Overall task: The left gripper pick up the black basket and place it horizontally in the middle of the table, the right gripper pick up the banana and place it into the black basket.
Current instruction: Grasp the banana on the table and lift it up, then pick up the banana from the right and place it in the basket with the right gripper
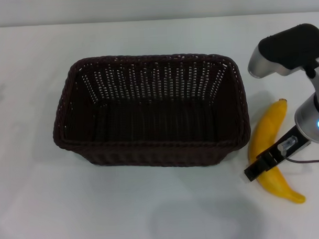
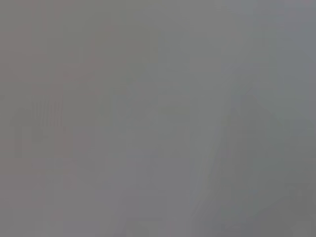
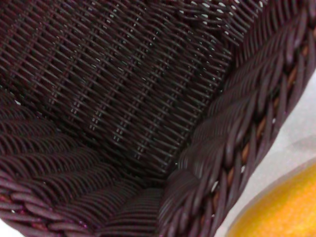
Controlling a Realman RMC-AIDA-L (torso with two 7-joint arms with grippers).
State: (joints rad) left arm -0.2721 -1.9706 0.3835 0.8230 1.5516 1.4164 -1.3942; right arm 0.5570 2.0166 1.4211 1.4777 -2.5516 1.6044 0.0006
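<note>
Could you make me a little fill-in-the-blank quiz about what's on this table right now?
1. The black basket stands on the white table and holds ____ inside.
2. The banana lies on the table to the robot's ____ of the basket.
3. The right gripper is down at the ____.
4. The colour of the banana is ____.

Missing words: nothing; right; banana; yellow
</note>
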